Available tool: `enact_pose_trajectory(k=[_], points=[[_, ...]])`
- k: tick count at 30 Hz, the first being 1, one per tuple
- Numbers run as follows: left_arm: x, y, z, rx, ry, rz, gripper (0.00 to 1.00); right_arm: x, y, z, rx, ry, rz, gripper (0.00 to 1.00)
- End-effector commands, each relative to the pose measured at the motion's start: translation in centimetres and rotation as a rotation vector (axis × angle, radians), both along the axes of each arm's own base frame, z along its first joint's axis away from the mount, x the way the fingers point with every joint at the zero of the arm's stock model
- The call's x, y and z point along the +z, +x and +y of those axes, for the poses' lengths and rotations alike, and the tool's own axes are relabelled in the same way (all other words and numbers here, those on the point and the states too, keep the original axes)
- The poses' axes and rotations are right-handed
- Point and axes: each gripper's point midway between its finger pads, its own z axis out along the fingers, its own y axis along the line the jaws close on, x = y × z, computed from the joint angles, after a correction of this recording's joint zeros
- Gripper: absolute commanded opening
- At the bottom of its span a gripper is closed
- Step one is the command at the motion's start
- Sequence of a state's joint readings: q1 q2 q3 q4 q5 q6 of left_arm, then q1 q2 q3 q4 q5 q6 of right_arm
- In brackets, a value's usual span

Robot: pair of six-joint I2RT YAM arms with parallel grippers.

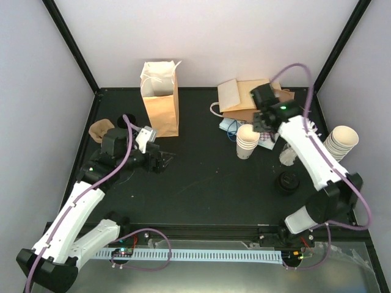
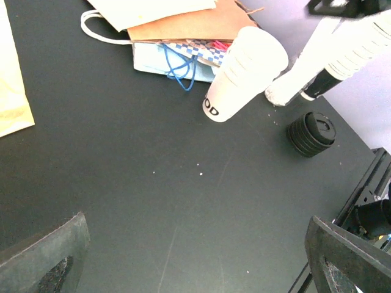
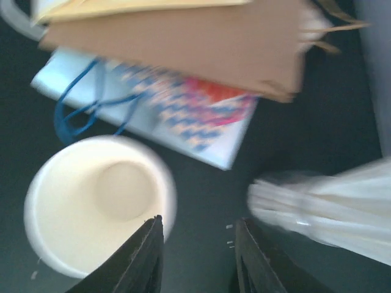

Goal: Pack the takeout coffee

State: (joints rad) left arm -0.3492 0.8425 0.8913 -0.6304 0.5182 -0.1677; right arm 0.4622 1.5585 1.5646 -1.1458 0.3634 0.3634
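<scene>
Right gripper: fingers narrowly parted, empty, beside the lidless cup stack | left gripper: spread wide, empty, ready | takeout coffee: likely the black-lidded cup beside the pulp tray | paper bag: upright, mouth open to receive it

Worktop: matte black, lit evenly, only soft shadows cast. Pale specks and faint scratch seen on it in left wrist view.
Back wall: plain white, met at far edge.
Left wall, right wall: pale lavender-grey, set along side edges.
Left post, right post: black, raised from far corners.
Rail: black, fixed along near edge.
Cable duct: white, slotted, laid just beyond rail.
Metal sheet: dull grey, seen past duct.
</scene>
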Motion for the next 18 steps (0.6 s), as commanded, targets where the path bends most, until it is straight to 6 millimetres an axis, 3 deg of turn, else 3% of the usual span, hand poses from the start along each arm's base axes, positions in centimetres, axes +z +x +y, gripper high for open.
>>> enact_pose_trajectory(k=[1,5,9,13,18], points=[[-0.6,-0.3,-0.2,-0.016,-0.007,-0.021,0.99,6.5,-1.5,-9.3,-0.387,0.045,-0.202,0.37],[-1.5,-0.6,-0.6,-0.037,-0.025,0.004,0.99,8.9,-4.2,-17.0,-0.681,0.102,-0.306,0.42],[-2.1,-0.8,-1.1,-0.057,-0.053,0.042,0.99,8.6,-5.7,-22.1,-0.892,0.122,-0.282,0.42],[-2.0,-1.2,-1.3,-0.074,-0.066,0.074,0.99,6.9,-6.9,-25.7,-1.058,0.12,-0.169,0.36],[-1.9,-1.5,-1.4,-0.077,-0.079,0.085,0.99,5.8,-6.5,-27.1,-1.105,0.119,-0.158,0.36]])
